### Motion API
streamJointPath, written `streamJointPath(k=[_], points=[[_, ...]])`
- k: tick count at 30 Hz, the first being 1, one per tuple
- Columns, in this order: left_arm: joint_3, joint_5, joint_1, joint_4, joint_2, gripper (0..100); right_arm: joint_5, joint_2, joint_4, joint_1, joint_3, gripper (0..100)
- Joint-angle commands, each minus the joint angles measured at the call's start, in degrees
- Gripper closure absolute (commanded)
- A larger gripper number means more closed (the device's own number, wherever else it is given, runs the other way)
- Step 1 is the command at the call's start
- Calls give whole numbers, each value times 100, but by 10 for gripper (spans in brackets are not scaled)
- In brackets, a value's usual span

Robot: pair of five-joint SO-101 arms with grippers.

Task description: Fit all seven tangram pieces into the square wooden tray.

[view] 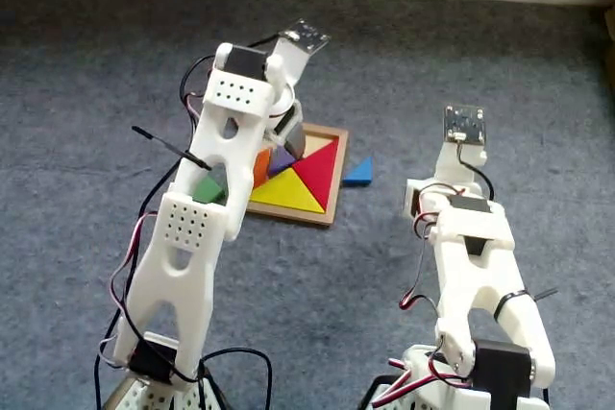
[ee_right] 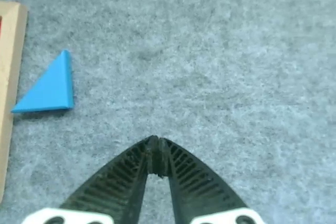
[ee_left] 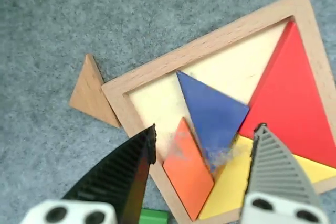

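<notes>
Wooden tray (view: 338, 180) lies on carpet (view: 96, 64) in the high view, with a red triangle (view: 315, 165) and a yellow triangle (view: 283, 191) inside and a blue triangle (view: 358, 173) just outside it. In the left wrist view your left gripper (ee_left: 206, 128) hangs spread above the tray's indigo triangle (ee_left: 212, 114) and orange piece (ee_left: 189, 177). A tan triangle (ee_left: 92, 93) lies just outside the rim. In the right wrist view your right gripper (ee_right: 157, 153) is pressed together, empty, over carpet near the blue triangle.

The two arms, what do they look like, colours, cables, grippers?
Both the left arm and right arm are white plastic links, with black motors and black, red and white cables. The left gripper has one black ribbed finger and one grey; the right gripper has two black ribbed fingers on white mounts.
</notes>
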State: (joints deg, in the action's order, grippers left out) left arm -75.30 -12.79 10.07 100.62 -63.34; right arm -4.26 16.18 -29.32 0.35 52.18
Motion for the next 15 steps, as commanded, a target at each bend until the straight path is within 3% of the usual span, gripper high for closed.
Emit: streamJointPath(k=[1, 10, 15], points=[[-92, -18, 75, 35, 154, 709, 70, 303, 127, 66, -57, 988], [-48, -9, 400, 26, 110, 762, 70, 295, 127, 40, -57, 988], [-92, 818, 426, 18, -75, 761, 70, 295, 127, 31, -57, 988]])
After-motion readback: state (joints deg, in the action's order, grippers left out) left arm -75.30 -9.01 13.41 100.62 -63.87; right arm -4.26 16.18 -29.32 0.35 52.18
